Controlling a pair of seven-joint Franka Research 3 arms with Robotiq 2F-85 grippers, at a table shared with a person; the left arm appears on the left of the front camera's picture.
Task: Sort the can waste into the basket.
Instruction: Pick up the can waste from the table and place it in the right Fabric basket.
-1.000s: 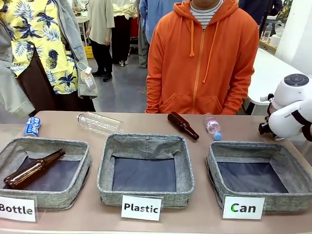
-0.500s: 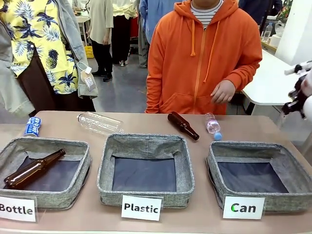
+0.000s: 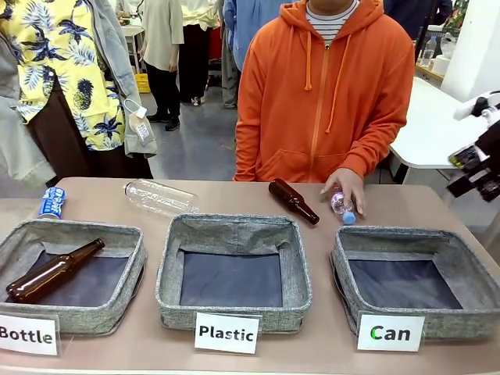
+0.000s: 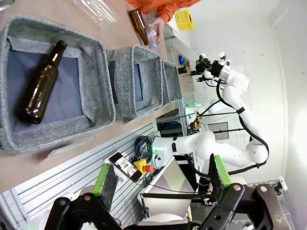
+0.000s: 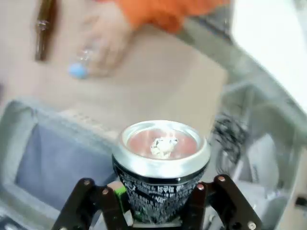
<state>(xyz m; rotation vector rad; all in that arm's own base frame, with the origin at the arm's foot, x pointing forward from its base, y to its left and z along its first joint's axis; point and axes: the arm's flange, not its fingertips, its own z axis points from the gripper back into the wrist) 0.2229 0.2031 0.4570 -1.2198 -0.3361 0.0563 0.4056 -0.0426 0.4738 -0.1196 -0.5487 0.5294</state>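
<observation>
Transport is in hand: your right end effector [image 5: 159,205] is clenched on the dark can [image 5: 160,158], raised off to the right of the Can basket [image 3: 341,275]. Next, I judge, you swing inward over the lining and release. The left end effector [image 4: 162,176] hangs released. The POCARI can [image 3: 52,201] lies on the bench [image 3: 234,199], far left.

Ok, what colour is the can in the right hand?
Black can with silvery print, silver top; best in the right wrist view.
</observation>
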